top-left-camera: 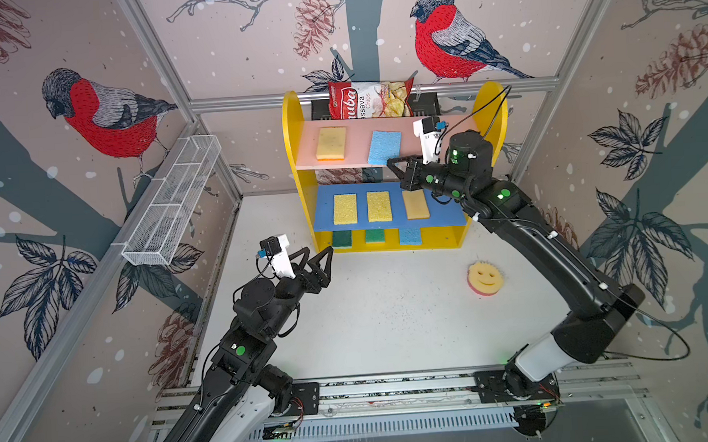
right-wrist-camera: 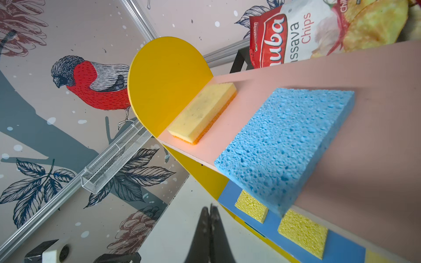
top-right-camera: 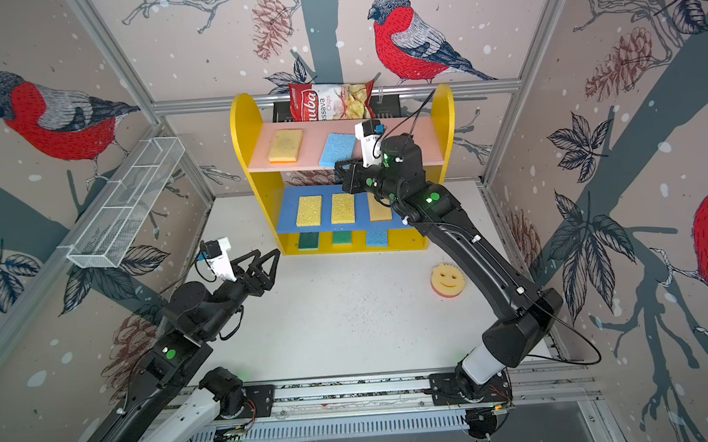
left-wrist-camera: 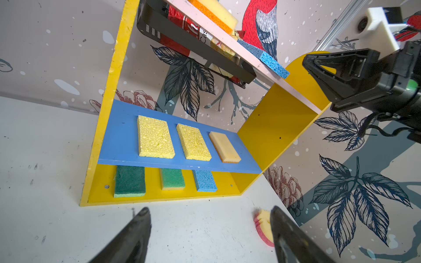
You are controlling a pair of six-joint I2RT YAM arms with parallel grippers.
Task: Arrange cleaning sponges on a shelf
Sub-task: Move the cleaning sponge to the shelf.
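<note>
Bottom-tier sponges (top-left-camera: 374,236) half under blue board (top-left-camera: 323,215) in both top views

The smiley sponge (top-left-camera: 483,279) lies on the table (top-left-camera: 391,324), apart from the shelf (top-left-camera: 292,121).

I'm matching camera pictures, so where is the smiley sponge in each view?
Top view: smiley sponge, front right of the shelf.
Top view: same place.
Left wrist: partly hidden behind the left hand.
Right wrist: not in it.
Shared landmark: the shelf.
</note>
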